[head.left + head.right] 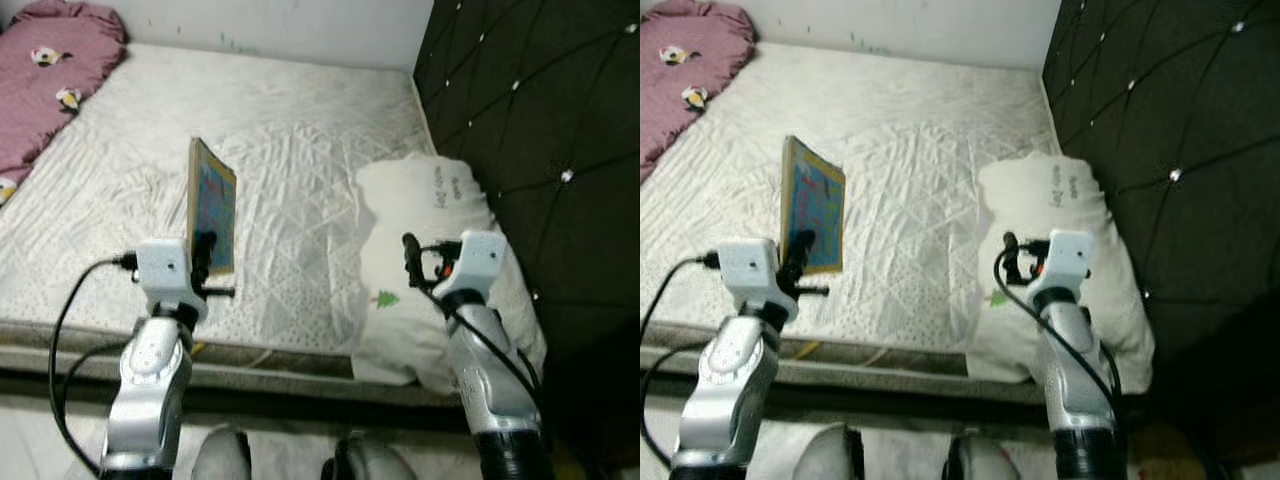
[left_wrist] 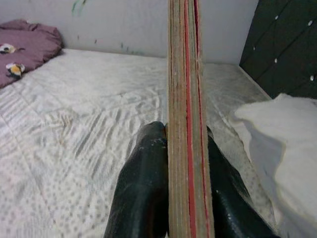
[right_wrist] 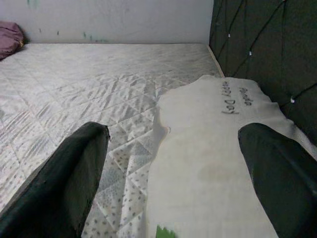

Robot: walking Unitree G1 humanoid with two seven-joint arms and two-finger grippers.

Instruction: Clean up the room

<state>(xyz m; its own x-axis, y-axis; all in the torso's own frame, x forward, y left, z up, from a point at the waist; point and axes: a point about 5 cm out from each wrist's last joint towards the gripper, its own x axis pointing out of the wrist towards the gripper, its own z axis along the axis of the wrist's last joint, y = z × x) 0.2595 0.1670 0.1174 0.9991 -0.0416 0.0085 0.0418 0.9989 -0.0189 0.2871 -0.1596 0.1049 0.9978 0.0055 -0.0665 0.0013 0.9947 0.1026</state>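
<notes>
A thick-paged board book with a colourful cover stands on edge above the white mattress, held up near the bed's front edge. My left gripper is shut on its lower end; in the left wrist view both black fingers press the layered edge of its cardboard pages from either side. My right gripper hovers open over the white pillow, which lies by the dark headboard and bears small writing and a green tree mark. The right wrist view has its fingers spread wide over the pillow.
A pink quilt with small animal prints lies bunched at the far left of the mattress. The dark tufted headboard walls the right side. A pale wall runs behind the bed. The bed's front edge is just before my arms.
</notes>
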